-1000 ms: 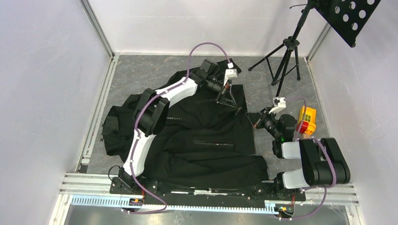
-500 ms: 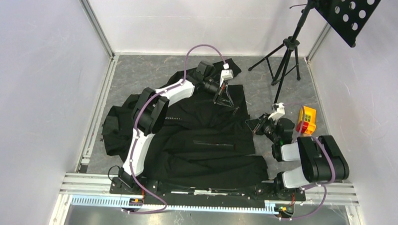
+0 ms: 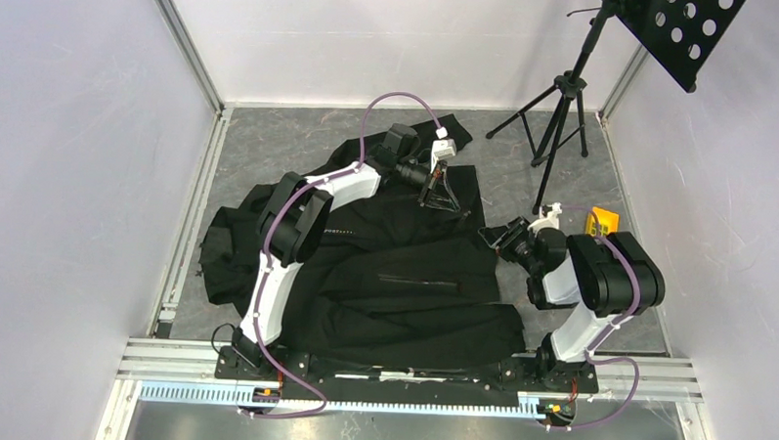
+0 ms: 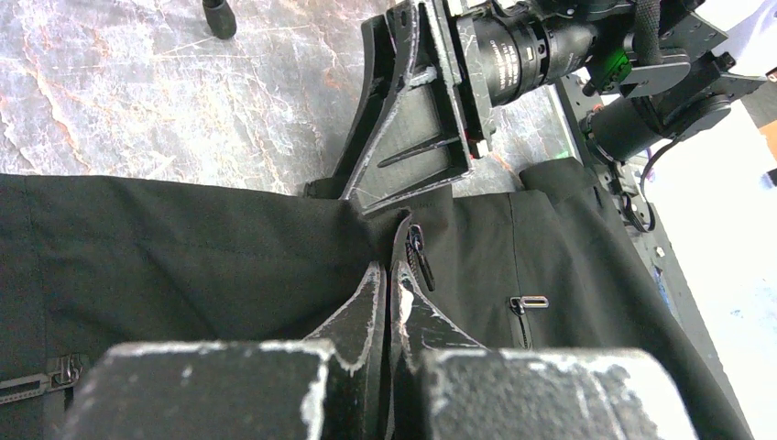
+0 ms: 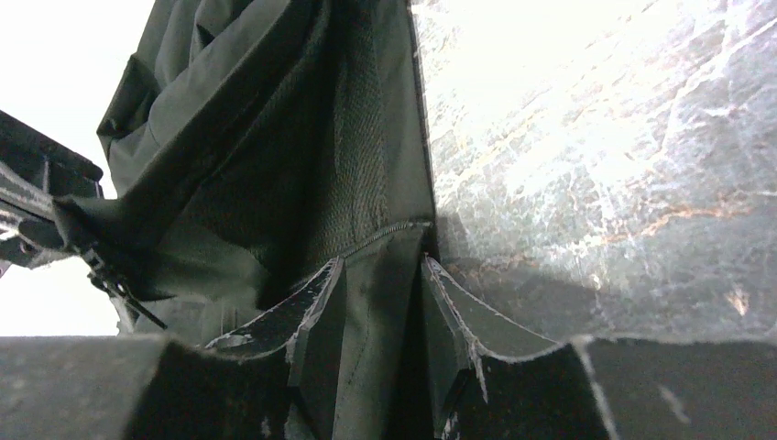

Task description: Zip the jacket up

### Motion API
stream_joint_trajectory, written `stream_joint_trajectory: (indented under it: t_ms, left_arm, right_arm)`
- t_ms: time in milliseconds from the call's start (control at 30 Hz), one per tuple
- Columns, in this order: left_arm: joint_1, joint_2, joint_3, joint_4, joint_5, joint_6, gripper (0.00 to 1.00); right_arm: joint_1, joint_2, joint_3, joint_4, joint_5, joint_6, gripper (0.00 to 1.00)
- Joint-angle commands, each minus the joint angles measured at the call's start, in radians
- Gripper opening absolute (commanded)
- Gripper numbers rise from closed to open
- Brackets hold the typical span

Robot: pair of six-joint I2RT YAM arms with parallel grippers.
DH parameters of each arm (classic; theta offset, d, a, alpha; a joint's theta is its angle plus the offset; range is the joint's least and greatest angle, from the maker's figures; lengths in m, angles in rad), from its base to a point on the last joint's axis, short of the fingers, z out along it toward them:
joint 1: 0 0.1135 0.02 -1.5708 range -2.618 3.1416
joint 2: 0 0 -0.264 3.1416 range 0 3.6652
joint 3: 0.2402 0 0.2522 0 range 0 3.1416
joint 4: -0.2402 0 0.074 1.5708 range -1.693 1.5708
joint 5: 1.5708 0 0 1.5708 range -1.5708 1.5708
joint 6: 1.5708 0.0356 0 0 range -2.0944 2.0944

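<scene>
Lying on the tabletop: the large black fabric jacket [image 3: 403,279] with small white chest lettering is spread over the grey marbled tabletop [image 3: 271,147] between the two arms. Cloth is bunched toward the left side, and a horizontal pocket zip shows on the front.
Left end effector [image 4: 389,280]: extended to the far part of the jacket, its fingers pressed together on a raised fold of black fabric at the front opening. A small black zipper pull [image 4: 417,252] hangs just beside the fingertips.
Right end effector [image 5: 380,284]: at the jacket's right edge with its fingers apart and a strip of the fabric edge lying between them. Whether the pads touch the cloth cannot be told.
Relation: the two end effectors are near each other. In the left wrist view the right one sits just beyond the pinched fold.
Surroundings: a black metal tripod stand [image 3: 560,118] at the far right of the tabletop, and a yellow and red box [image 3: 603,224] just behind the right arm.
</scene>
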Motion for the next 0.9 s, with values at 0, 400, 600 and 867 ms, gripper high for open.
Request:
stream_joint_trajectory:
  t_ms: [0,400,600,867]
  left_arm:
    - [-0.006,-0.066,0.001,0.046,-0.01,-0.034,0.02]
    - [-0.004,-0.063,0.012,0.046,-0.009,-0.036,0.02]
    - [-0.004,-0.064,0.007,0.046,-0.009,-0.041,0.02]
    - [-0.004,-0.064,0.007,0.045,-0.007,-0.042,0.02]
  right_arm:
    - [0.003,0.034,0.048,0.064,0.03,0.036,0.4]
    - [0.0,-0.069,0.044,0.017,-0.032,-0.147,0.01]
    - [-0.016,-0.099,0.002,0.013,-0.063,-0.109,0.35]
    - [-0.017,-0.046,-0.021,0.113,-0.076,-0.049,0.25]
